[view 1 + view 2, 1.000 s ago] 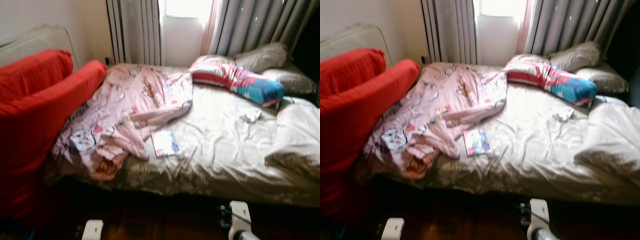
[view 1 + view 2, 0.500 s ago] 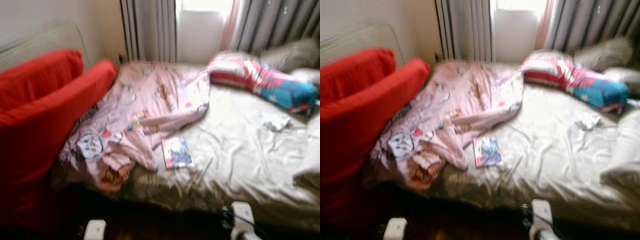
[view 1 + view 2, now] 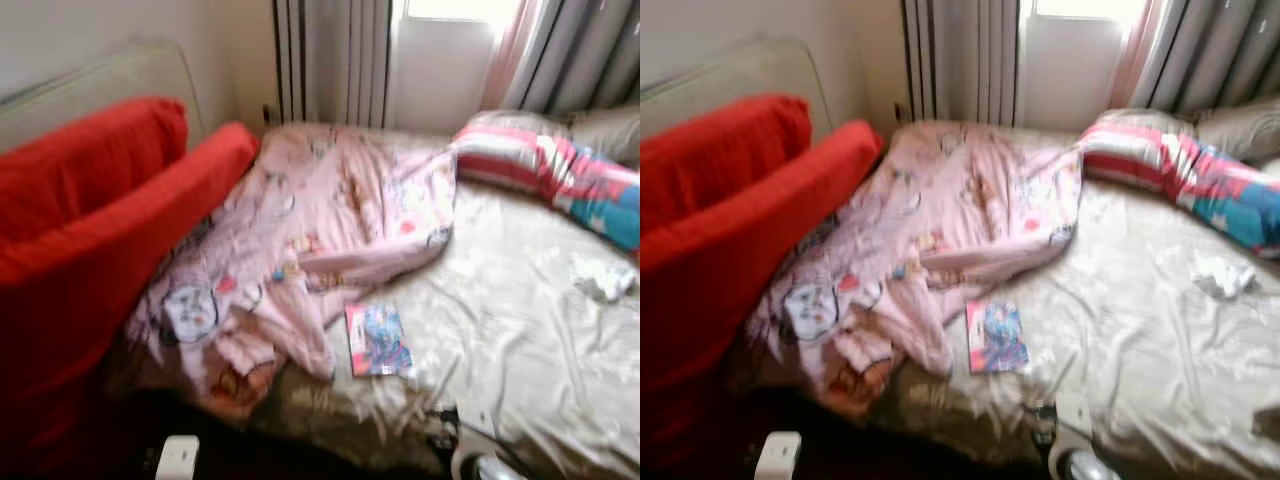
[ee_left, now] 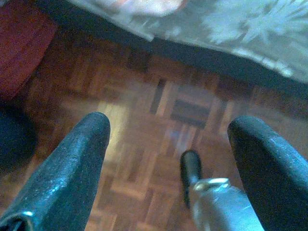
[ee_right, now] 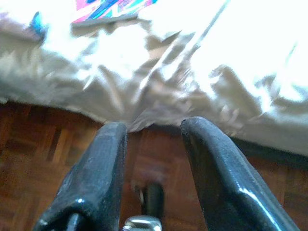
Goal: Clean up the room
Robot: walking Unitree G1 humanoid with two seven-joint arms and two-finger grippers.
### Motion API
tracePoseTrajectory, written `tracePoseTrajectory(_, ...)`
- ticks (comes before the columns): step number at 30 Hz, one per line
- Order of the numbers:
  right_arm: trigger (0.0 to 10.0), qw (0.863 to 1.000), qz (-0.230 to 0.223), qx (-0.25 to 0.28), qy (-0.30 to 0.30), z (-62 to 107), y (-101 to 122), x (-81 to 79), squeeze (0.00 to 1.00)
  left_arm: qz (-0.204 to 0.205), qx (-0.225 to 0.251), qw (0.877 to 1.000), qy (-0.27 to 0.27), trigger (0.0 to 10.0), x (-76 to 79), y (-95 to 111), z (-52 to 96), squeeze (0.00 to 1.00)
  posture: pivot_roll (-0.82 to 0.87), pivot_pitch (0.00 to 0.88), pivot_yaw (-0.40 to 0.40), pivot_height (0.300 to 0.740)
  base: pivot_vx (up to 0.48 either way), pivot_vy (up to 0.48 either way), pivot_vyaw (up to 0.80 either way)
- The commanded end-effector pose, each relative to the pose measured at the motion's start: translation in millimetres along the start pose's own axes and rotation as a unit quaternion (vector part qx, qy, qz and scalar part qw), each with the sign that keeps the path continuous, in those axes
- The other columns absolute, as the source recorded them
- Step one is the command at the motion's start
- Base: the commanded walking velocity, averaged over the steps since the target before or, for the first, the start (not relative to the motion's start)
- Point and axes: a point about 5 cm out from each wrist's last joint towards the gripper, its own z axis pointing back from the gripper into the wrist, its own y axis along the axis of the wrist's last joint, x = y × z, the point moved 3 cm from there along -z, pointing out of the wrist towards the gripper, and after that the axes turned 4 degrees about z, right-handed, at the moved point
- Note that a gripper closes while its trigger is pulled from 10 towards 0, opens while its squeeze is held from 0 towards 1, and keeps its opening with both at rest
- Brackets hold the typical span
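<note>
Our left gripper (image 4: 168, 144) hangs spread over the brown parquet floor (image 4: 144, 115). Our right gripper (image 5: 154, 144), fingers parted with nothing between, points at the cream satin bedsheet (image 5: 202, 62). Beyond its jaws lies the thin pink-and-blue booklet (image 3: 377, 340), beside the crumpled pink cartoon-print blanket (image 3: 310, 230).

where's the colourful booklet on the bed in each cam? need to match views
Left eye: booklet lies low and centre on the cream sheet, just off the pink blanket.
Right eye: same spot, a little further left.
Right wrist: its edge lies beyond the open right hand.
Left wrist: not in it.
Shared landmark: the pink blanket's hem.
</note>
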Motion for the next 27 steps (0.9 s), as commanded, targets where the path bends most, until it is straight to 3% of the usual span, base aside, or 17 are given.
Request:
tracePoseTrajectory(1,10.0,1.0,-0.006,-0.004,-0.012,1.6,-3,7.2,0.0,0.003,-0.01,1.0,-0.006,10.0,5.9,-7,-0.1,0.0,-0.01,0.081,-0.009,0.74,0.375,0.0,0.0)
tracePoseTrajectory(11,10.0,0.998,-0.036,0.036,-0.027,2.1,4,8.8,0.0,-0.001,0.032,0.999,-0.012,10.0,7.3,4,0.0,0.0,0.0,0.084,-0.007,0.74,0.092,0.0,0.0)
tracePoseTrajectory(12,10.0,0.996,-0.049,0.067,-0.037,3.0,10,9.9,0.0,-0.001,0.045,0.999,-0.013,10.0,7.5,8,0.2,0.0,0.0,0.085,-0.003,0.74,0.0,0.0,0.0)
tracePoseTrajectory(15,10.0,0.993,-0.062,0.096,-0.042,4.3,16,10.4,0.0,0.002,0.063,0.998,-0.015,10.0,7.7,12,0.8,0.0,0.0,0.084,-0.002,0.74,0.0,0.0,0.0)
tracePoseTrajectory(17,10.0,0.986,-0.071,0.144,-0.037,6.9,26,9.5,0.0,0.014,0.102,0.995,-0.017,10.0,7.9,21,2.5,0.0,-0.01,0.083,0.0,0.74,0.0,0.0,0.0)
tracePoseTrajectory(27,10.0,0.971,-0.059,0.224,-0.055,15.2,42,13.1,0.0,0.043,0.183,0.982,-0.031,10.0,9.5,38,8.7,0.0,-0.02,0.066,0.0,0.74,0.0,0.0,0.0)
